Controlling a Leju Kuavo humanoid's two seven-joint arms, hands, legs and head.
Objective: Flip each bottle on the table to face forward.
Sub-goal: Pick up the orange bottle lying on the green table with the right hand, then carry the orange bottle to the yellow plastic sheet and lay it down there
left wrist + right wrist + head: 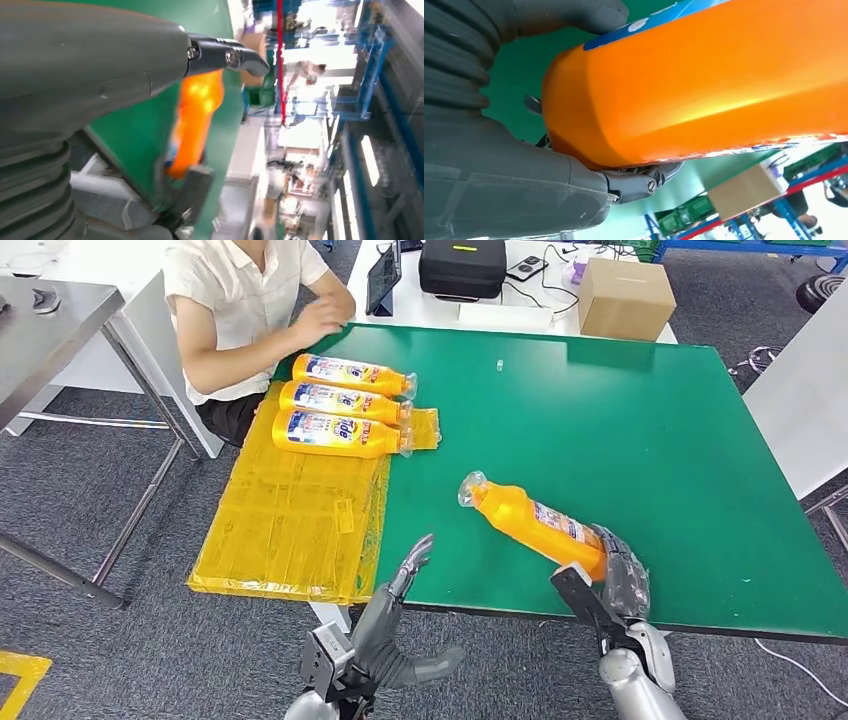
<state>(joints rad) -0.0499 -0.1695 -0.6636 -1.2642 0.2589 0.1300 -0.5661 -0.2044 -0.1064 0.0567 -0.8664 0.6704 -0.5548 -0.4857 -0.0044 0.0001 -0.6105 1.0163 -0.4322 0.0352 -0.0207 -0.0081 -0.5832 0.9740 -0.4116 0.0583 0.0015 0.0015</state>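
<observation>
An orange bottle [530,522] with a clear cap lies tilted near the front of the green table [600,430], cap pointing to the back left. My right hand [612,582] grips its base end; the right wrist view has the orange bottle [704,85] pressed against the thumb. My left hand [400,625] hovers open at the table's front edge, left of the bottle. In the left wrist view the orange bottle [197,120] appears beyond my index finger. Three more orange bottles [345,405] lie side by side, labels up, on the yellow mat [290,520].
A person in a white shirt [250,310] sits at the table's far left corner, one hand resting near the row of bottles. A cardboard box [625,298], a black case [462,265] and a tablet [384,278] stand on the white table behind.
</observation>
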